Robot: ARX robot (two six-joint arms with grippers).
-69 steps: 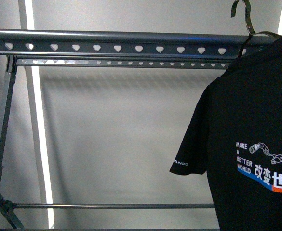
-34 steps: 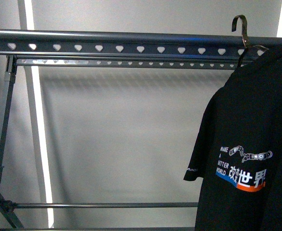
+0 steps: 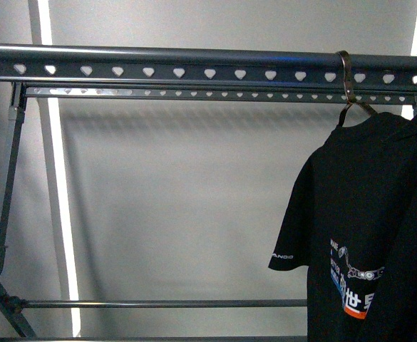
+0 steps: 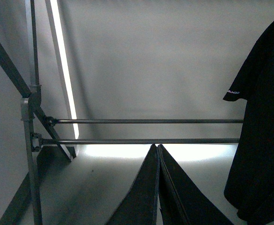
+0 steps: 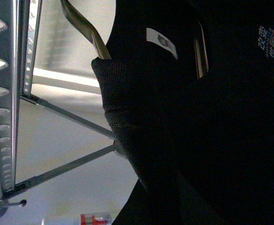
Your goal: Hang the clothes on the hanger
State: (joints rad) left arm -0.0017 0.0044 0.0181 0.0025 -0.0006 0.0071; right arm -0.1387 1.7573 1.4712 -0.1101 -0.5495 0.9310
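Since one second ago, your T-shirt (image 3: pixel 365 214) has dropped and its wire hook (image 3: pixel 345 78) now sits over the hanger (image 3: pixel 194 64) bar, so hanging looks nearly done. You have one shirt, one rack. Left gripper (image 4: pixel 158 187) is closed, empty; right gripper I cannot tell.

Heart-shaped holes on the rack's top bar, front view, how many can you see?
15, in one row along the rack's top bar, from the left edge to the right edge. The hanger hook and T-shirt may hide more.
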